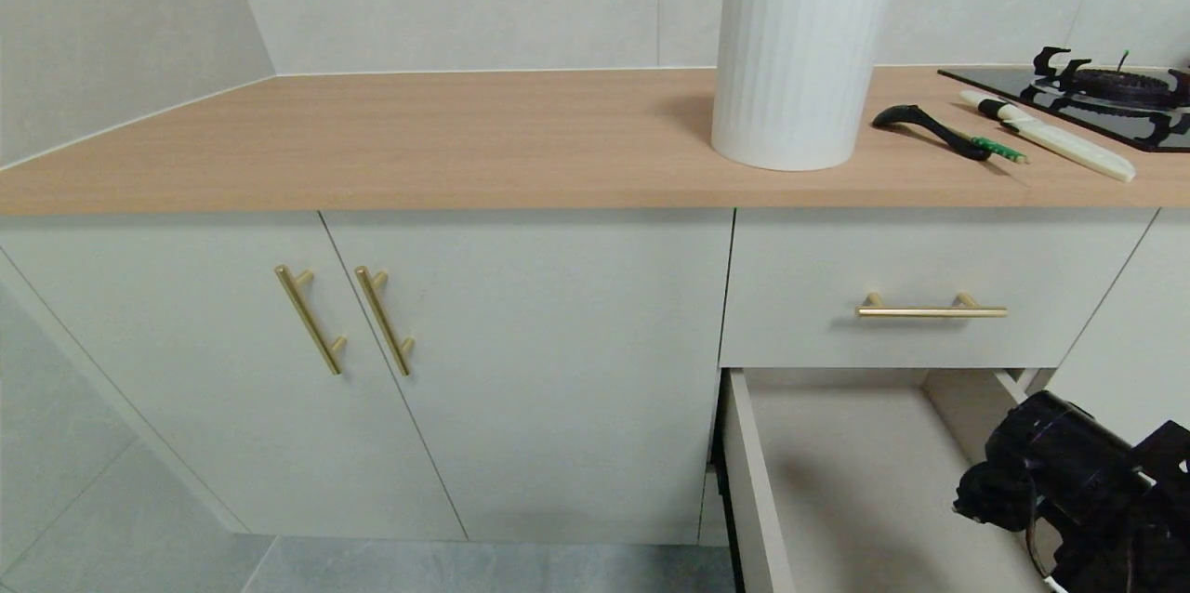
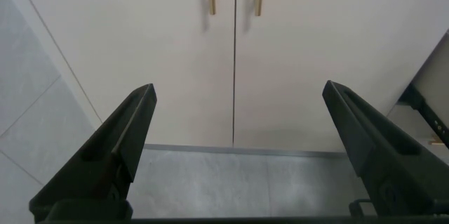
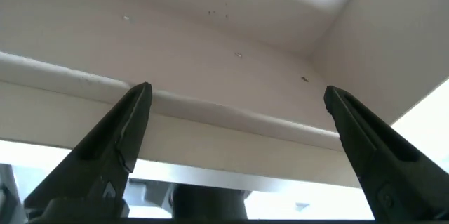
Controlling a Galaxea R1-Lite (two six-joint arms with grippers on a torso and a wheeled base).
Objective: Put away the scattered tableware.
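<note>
Spoon [image 1: 930, 130] and knife [image 1: 1051, 135] lie on surface [image 1: 418, 138] at 3 o'clock of white bin [image 1: 799, 45]; right claw [image 3: 237, 90] released, empty, at open drawer [image 1: 748, 481], left claw [image 2: 238, 90] released, empty, facing cabinet doors [image 2: 316, 62].

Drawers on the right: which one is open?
The bottom drawer is open, pulled out so that its inside shows. The top drawer above it, the one with the gold handle, is shut.
</note>
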